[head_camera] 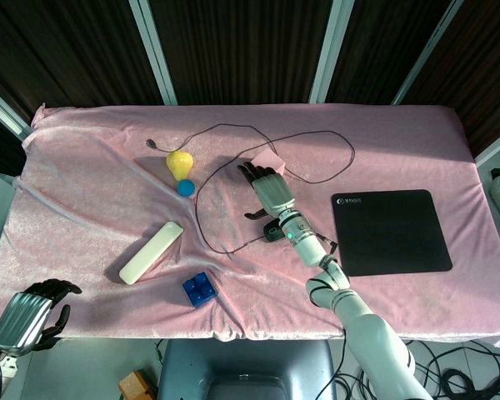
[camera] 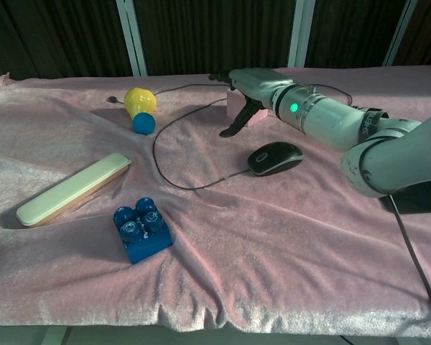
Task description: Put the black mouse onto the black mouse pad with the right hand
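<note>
The black mouse (head_camera: 273, 232) (camera: 274, 157) lies on the pink cloth with its thin cable looping away to the left and back. My right hand (head_camera: 267, 190) (camera: 248, 86) hovers past the mouse, fingers stretched out and thumb hanging down, holding nothing; its wrist is over the mouse in the head view. To the right of the mouse the black mouse pad (head_camera: 392, 232) lies flat with nothing on it. My left hand (head_camera: 29, 318) hangs off the table's front left corner, empty, with its fingers loosely bent.
A pink block (head_camera: 269, 160) (camera: 244, 111) sits just under the right hand's fingers. A yellow toy (head_camera: 180, 162) with a blue ball (head_camera: 186, 187), a white case (head_camera: 151, 252) and a blue brick (head_camera: 199, 289) lie left of the mouse.
</note>
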Controlling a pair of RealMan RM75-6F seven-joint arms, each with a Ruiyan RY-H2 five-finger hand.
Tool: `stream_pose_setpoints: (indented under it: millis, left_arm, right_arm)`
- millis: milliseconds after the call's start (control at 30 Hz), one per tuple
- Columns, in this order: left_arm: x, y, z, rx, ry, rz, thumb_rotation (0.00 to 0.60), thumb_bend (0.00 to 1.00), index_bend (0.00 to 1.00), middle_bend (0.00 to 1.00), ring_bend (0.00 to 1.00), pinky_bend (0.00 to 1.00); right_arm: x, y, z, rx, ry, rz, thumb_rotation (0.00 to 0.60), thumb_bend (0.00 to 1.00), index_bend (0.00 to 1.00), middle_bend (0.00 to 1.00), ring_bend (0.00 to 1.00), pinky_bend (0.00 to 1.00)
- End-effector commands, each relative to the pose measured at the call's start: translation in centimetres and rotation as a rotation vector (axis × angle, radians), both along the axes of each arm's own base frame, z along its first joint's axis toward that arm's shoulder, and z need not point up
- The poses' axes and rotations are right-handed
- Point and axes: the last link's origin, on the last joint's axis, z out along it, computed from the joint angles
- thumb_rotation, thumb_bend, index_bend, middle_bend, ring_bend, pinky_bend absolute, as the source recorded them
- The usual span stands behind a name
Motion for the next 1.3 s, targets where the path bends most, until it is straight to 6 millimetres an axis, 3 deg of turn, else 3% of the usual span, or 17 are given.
stream_pose_setpoints:
  millis: [33, 633, 867, 1167, 1200, 1300]
  left_arm:
    - [0.0, 0.0, 0.1, 0.002, -0.001, 0.002, 0.600, 0.58, 0.38, 0.39, 0.32, 0.44]
    - [0.0, -0.2, 0.0, 0.000, 0.005, -0.001, 0.600, 0.58, 0.38, 0.39, 0.32, 0.44]
    - [0.0, -0.2, -0.1, -0.005, 0.009, 0.000, 0.600, 0.58, 0.38, 0.39, 0.32, 0.44]
    - [0.1, -0.2, -0.3, -0.012, 0.016, -0.006, 0.600, 0.58, 0.38, 0.39, 0.32, 0.44]
    - [0.1, -0.2, -0.5, -0.018, 0.020, -0.006, 0.600, 0.58, 0.38, 0.39, 0.32, 0.44]
    - [0.2, -0.2, -0.4, -0.015, 0.021, -0.007, 0.600, 0.58, 0.38, 0.39, 0.32, 0.44]
  right_arm:
    - [0.0, 0.1, -0.2, 0.005, 0.004, -0.004, 0.600, 0.20, 0.12, 0.19, 0.23, 0.35]
    - [-0.2, 0.3, 0.0, 0.018, -0.029, 0.014, 0.600, 0.20, 0.19, 0.20, 0.24, 0.36]
    - [-0.5, 1.0, 0.1, 0.027, -0.023, 0.076, 0.600, 0.20, 0.34, 0.30, 0.35, 0.45]
    - [-2.2, 1.9, 0.7, 0.054, 0.016, 0.132, 0.600, 0.20, 0.37, 0.32, 0.38, 0.49]
    - [-3.6, 2.3, 1.3, 0.059, 0.033, 0.145, 0.600, 0.20, 0.37, 0.32, 0.38, 0.49]
    - [-5.2, 2.9, 2.6, 0.068, 0.029, 0.167, 0.600, 0.20, 0.37, 0.33, 0.38, 0.49]
